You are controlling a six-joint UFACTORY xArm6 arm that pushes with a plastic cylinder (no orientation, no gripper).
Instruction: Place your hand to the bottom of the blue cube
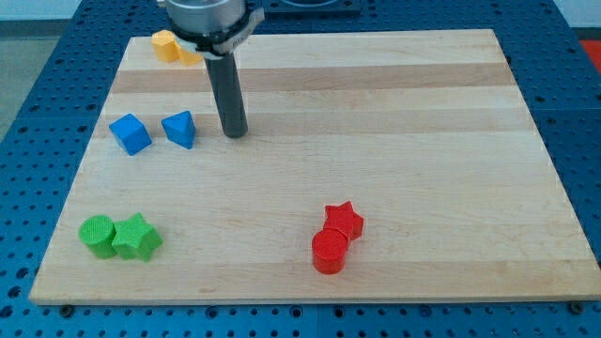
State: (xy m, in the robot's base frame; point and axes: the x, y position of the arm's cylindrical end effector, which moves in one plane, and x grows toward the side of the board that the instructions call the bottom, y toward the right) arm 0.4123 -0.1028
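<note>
The blue cube (130, 134) sits on the wooden board (394, 141) at the view's left. A blue triangular block (179, 129) lies just to its right. My tip (236, 134) stands on the board to the right of the blue triangular block, about level with both blue blocks and apart from them. The dark rod rises from it toward the view's top.
A yellow block (167, 45) and an orange block (189, 56) sit at the top left, partly behind the arm. A green cylinder (96, 234) and green star (136, 238) touch at the bottom left. A red star (343, 222) and red cylinder (329, 252) touch at bottom centre.
</note>
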